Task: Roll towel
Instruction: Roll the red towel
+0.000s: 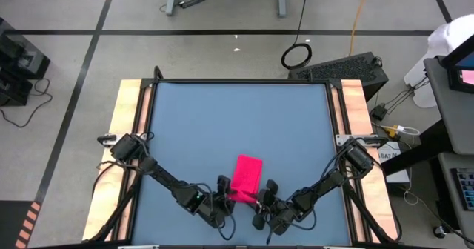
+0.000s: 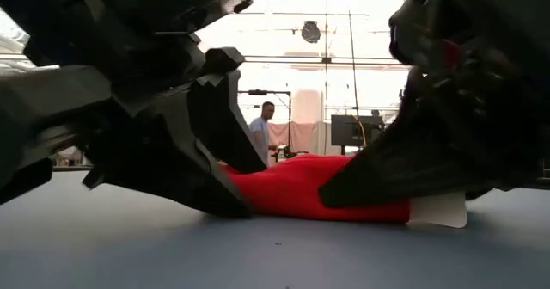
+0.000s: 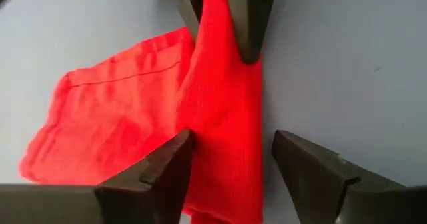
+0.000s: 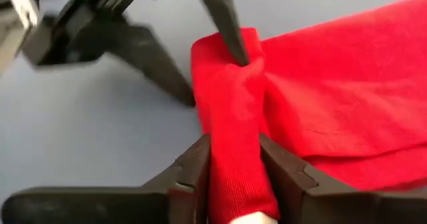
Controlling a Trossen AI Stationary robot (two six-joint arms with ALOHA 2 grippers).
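far table bare (grippers crowd towel).

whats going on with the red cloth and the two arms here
Both arms are working the near end of the red towel on the blue table. The right end effector is closed on the rolled-up edge. The left end effector straddles the same roll, fingers open. The rest of the towel lies flat.

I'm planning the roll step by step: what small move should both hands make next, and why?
Probably turn the rolled edge over once more, away from the arms. The left hand straddles and the right hand grips the rolled end of the towel, and flat cloth still lies ahead.
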